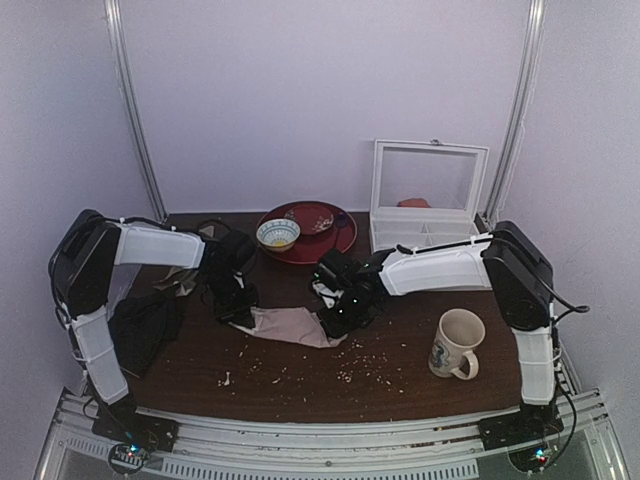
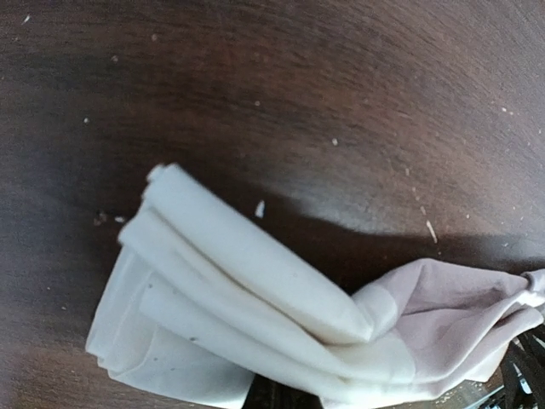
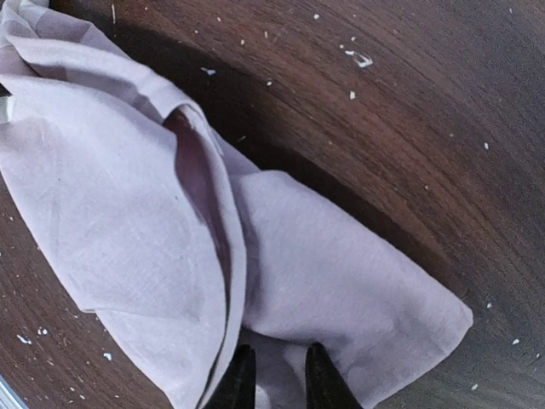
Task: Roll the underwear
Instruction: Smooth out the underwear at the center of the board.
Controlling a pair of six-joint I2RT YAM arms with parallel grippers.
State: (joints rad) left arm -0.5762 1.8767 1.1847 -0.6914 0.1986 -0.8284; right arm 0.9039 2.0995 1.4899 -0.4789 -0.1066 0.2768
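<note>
Now, underwear (image 1: 295, 326): it is laid near the middle of the table (image 1: 420, 300), between the two grippers, as a pale pink strip stretched from left to right.
Underwear, left end: in the left wrist view it is gathered into long whitish folds (image 2: 238, 256), with pink fabric joined to them on the right.
Underwear, right end: in the right wrist view it is spread flat and creased, with one fold lapped over the middle.
Left gripper (image 1: 237, 303): it is positioned at the left end of the underwear, and its claw is closed together. Whether fabric is pinched in it cannot be told.
Right gripper (image 1: 337, 318): it is positioned over the right end of the underwear. Its fingertips (image 3: 241, 383) are held slightly apart, and pink fabric is seen in the gap.
Mug (image 1: 458, 343): it is stood upright at the near right, well apart from the underwear.
Black cloth (image 1: 145, 330): it is heaped at the left, beside the left arm.
Red plate (image 1: 345, 240): it is placed far of the grippers, with a small bowl (image 1: 277, 234) on its left part.
Box (image 1: 428, 195): it is white with its clear lid raised, at the far right.
Crumbs (image 1: 355, 365): they are scattered on the near side of the underwear.
</note>
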